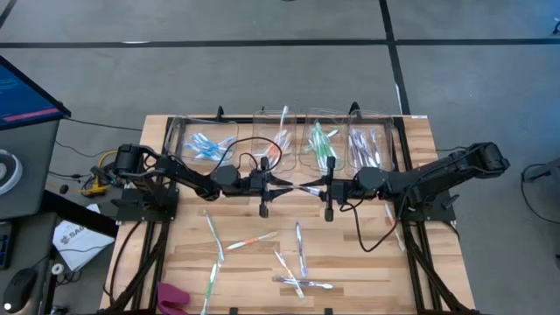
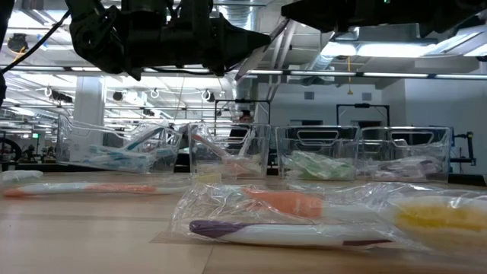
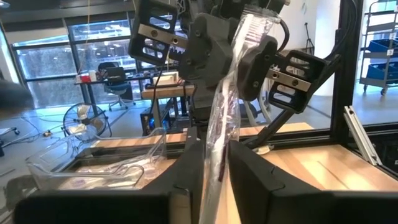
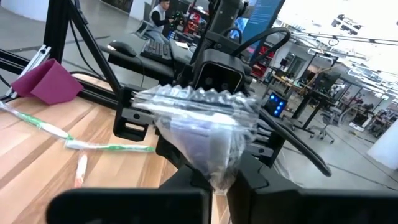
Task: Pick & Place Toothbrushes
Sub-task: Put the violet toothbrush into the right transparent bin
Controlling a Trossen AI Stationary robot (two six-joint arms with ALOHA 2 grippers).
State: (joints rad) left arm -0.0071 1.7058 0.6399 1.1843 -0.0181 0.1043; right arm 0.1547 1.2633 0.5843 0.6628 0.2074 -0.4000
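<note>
Surface (image 1: 367,262): pale wooden planks, matt, with visible grain, framed by dark rails.
Bins (image 1: 289,140): a row of clear, hard plastic boxes along the far edge, holding toothbrushes sorted by blue, orange-red, green and purple.
Toothbrushes (image 1: 297,262): slim, whitish sticks with coloured accents, each sealed in a crinkled, glossy clear wrapper; several are scattered on the near half of the surface.
Held toothbrush (image 1: 306,187): a wrapped one with a dark purple accent, stretched level between the two arms above the middle of the surface.
Left end effector (image 1: 282,185): fingers are set close on either side of one end of the wrapped toothbrush.
Right end effector (image 1: 320,186): fingers are clamped on the wrapper's other end.
Cloth (image 1: 173,297): soft magenta fold at the near left edge.
</note>
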